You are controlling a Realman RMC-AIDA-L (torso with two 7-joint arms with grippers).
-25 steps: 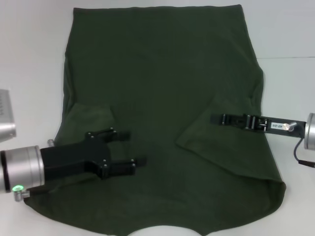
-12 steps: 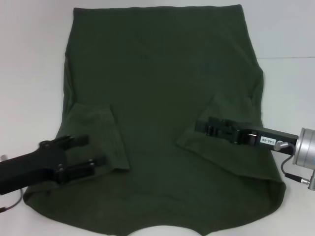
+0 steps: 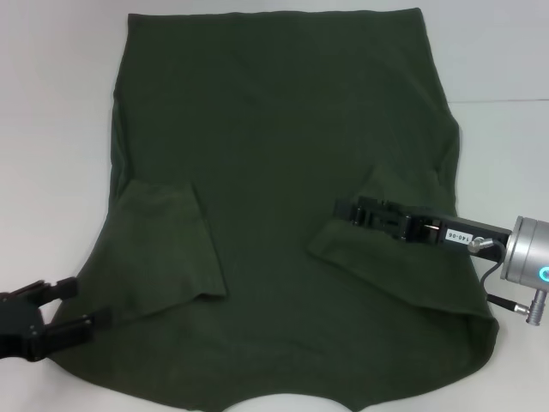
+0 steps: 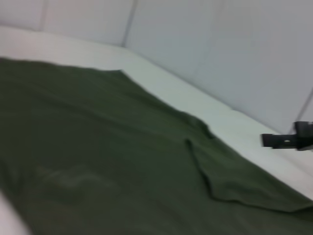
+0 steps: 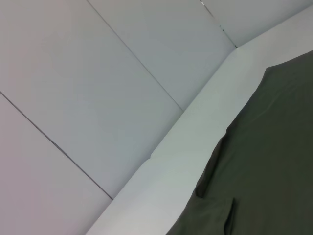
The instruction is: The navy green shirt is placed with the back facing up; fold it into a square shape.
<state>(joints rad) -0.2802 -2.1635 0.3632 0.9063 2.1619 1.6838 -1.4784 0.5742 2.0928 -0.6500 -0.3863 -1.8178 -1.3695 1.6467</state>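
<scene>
the navy green shirt (image 3: 283, 197) lies flat and plain side up on the white counter (image 3: 51, 129), hem toward twelve o'clock and collar toward six at the near edge, filling most of the head view. both short sleeves are already turned in onto the body, the left one at about eight o'clock and the right one at about four, which narrows the cloth into a rough rectangle, a sensible base for squaring it off. the left end effector (image 3: 73, 306) sits at roughly eight o'clock by the shirt's lower left edge, fingers apart and holding nothing, just off the folded sleeve. the right end effector (image 3: 347, 211) reaches in from four o'clock, low over the inner corner of the right sleeve fold; seen edge-on, i cannot tell whether its fingers are apart or together, or whether they pinch the cloth. judging by this layout, the sleeve stage looks about done and the lengthwise folds remain.
</scene>
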